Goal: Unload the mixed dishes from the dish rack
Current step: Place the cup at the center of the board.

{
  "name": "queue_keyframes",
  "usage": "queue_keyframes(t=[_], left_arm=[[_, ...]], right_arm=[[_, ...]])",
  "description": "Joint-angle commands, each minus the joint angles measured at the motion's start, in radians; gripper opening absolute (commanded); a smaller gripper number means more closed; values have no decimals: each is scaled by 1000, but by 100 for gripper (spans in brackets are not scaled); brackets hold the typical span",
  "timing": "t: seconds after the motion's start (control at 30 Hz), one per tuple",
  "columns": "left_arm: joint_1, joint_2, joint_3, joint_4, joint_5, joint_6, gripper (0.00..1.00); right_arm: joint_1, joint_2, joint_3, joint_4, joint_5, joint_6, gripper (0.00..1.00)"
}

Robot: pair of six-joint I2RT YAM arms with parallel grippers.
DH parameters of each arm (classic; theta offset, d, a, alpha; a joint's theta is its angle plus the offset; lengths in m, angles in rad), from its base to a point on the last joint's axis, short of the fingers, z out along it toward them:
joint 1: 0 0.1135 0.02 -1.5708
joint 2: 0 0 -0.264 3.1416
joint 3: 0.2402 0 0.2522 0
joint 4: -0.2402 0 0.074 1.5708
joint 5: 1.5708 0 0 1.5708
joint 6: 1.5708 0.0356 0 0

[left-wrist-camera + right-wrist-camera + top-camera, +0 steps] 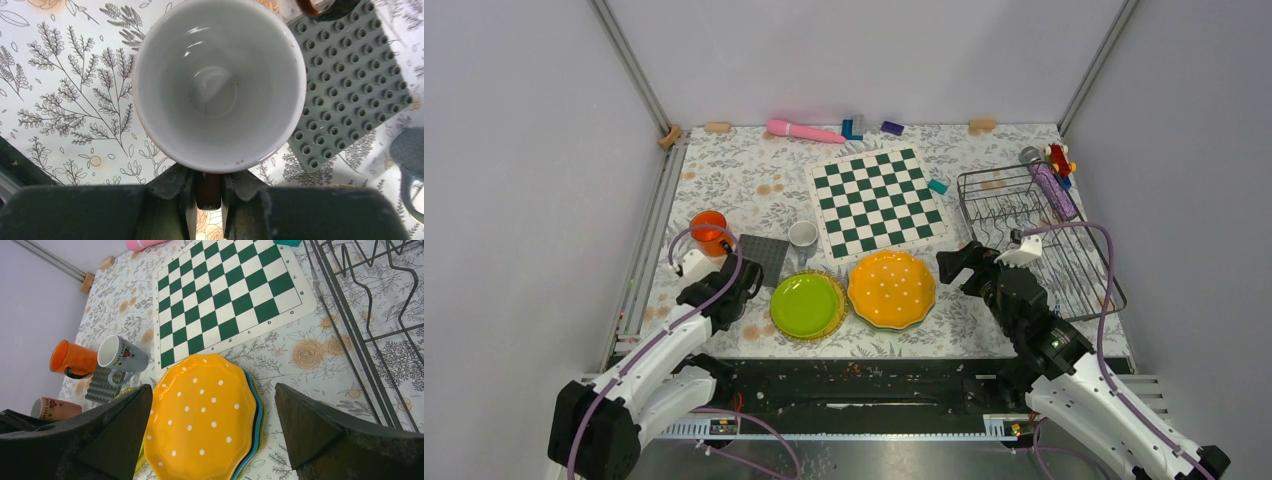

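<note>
My left gripper [209, 187] is shut on the dark handle of a pink cup [215, 85] with a white inside, seen from above beside the grey studded baseplate [350, 90]. That cup [52, 408] also shows in the right wrist view. An orange cup [709, 230] and a grey-white cup [802, 236] stand upright nearby. The lime-green plate [806, 305] lies next to the orange dotted plate [891, 288], which rests on a teal plate [257, 410]. My right gripper [959, 265] hangs open to the right of that stack, left of the dish rack [1039, 235].
A green-and-white chessboard [879, 200] lies behind the plates. A purple tube [1054, 188] and a red toy [1058, 157] sit at the rack's far corner. A pink wand [802, 130] and small blocks lie along the back wall.
</note>
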Motion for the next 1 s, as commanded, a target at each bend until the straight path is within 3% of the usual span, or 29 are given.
queue_keyframes(t=[0.0,0.63,0.97], left_arm=[[24,43,-2,97,17,21,0],[33,110,-14,114,71,-10,13],[32,26,-43,86,92,-7,53]], right_arm=[[6,6,37,15,45,-23,100],[6,-24,28,9,89,-29,100],[6,-18,34,-5,95,-24,100]])
